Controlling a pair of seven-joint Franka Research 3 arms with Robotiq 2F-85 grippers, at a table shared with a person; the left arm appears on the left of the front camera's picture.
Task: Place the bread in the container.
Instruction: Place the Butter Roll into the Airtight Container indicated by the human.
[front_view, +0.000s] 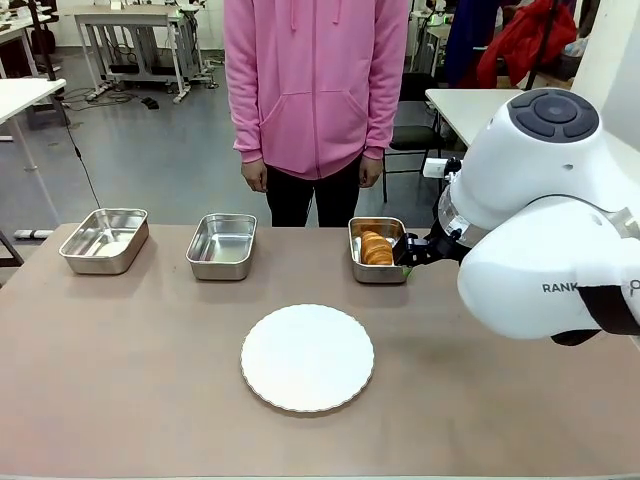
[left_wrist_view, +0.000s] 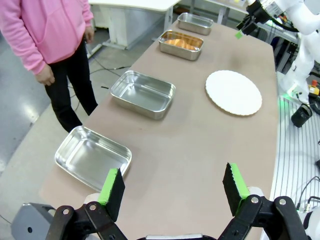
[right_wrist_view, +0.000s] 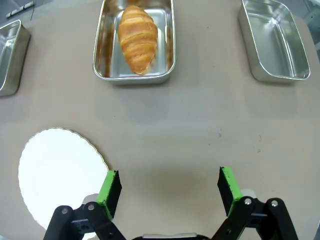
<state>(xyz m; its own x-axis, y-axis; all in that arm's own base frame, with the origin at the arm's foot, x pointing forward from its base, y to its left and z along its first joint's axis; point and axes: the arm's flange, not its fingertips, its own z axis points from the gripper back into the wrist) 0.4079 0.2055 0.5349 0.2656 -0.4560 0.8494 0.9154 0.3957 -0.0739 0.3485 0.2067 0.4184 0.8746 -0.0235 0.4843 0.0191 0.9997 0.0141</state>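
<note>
The bread (right_wrist_view: 137, 38), a golden-brown croissant, lies lengthwise inside the container (right_wrist_view: 134, 79), a shiny steel pan. In the front view the bread (front_view: 376, 248) sits in the container (front_view: 378, 274) at the right end of the row. My right gripper (right_wrist_view: 168, 190) hovers above the bare table short of the container, open, with nothing between its fingers. From the front, the right gripper (front_view: 412, 252) sits just right of the container. My left gripper (left_wrist_view: 173, 190) is open above the table's other end, holding nothing.
A round white plate (front_view: 307, 357) lies mid-table. Two empty steel pans (front_view: 104, 240) (front_view: 222, 245) stand left of the container, and another pan (right_wrist_view: 274, 42) on its other side. A person in a pink hoodie (front_view: 316, 80) stands at the far edge, hands down.
</note>
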